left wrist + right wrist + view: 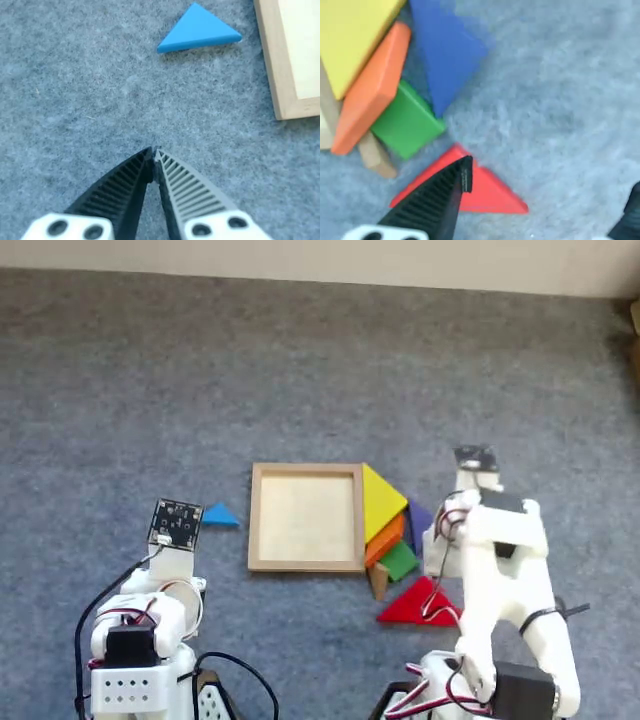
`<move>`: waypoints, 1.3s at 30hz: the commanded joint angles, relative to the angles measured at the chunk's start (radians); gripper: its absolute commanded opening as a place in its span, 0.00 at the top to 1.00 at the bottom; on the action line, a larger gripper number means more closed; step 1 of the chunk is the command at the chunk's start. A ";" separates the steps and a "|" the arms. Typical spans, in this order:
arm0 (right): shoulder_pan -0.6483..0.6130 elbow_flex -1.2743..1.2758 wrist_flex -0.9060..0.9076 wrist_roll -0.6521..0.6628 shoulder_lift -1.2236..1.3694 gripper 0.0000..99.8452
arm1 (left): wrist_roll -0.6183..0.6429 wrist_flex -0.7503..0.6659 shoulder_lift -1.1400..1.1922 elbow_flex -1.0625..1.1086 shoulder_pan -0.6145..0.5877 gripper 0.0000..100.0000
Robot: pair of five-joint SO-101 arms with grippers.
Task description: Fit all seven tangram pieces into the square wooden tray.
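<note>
1. High view: the square wooden tray (pixel 255 520) is lying empty on the grey carpet (pixel 150 370). The light blue triangle (pixel 220 516) is lying near one side of it. The yellow triangle (pixel 380 502), orange piece (pixel 385 538), green piece (pixel 399 560), dark blue triangle (pixel 418 518), plain wooden piece (pixel 378 580) and red triangle (pixel 420 602) are clustering beside the opposite side.
2. Left wrist view: the left end effector (pixel 153 151) is keeping its fingers together, gripping nothing, near the light blue triangle.
3. Right wrist view: the right end effector (pixel 550 175) is holding its fingers wide apart, one finger overlapping the red triangle.

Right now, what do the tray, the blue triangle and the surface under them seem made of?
Tray: pale bare wood, matte, raised rim. Blue triangle: probably painted wood; smooth, opaque, thick-edged. Surface: grey carpet, short fuzzy pile.
</note>
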 commanded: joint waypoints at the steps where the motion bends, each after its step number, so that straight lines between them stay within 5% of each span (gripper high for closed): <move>1: 0.013 -0.122 0.130 0.018 -0.007 0.55 | 0.009 0.003 -0.028 0.021 -0.004 0.96; 10: -0.171 -0.194 0.315 0.029 -0.018 0.55 | 0.009 0.003 -0.028 0.021 -0.004 0.96; 21: -0.412 0.059 0.358 0.292 -0.354 0.55 | 0.009 0.003 -0.028 0.021 -0.004 0.96; 39: -0.486 0.305 -0.151 0.315 -0.028 0.55 | 0.009 0.003 -0.028 0.021 -0.004 0.96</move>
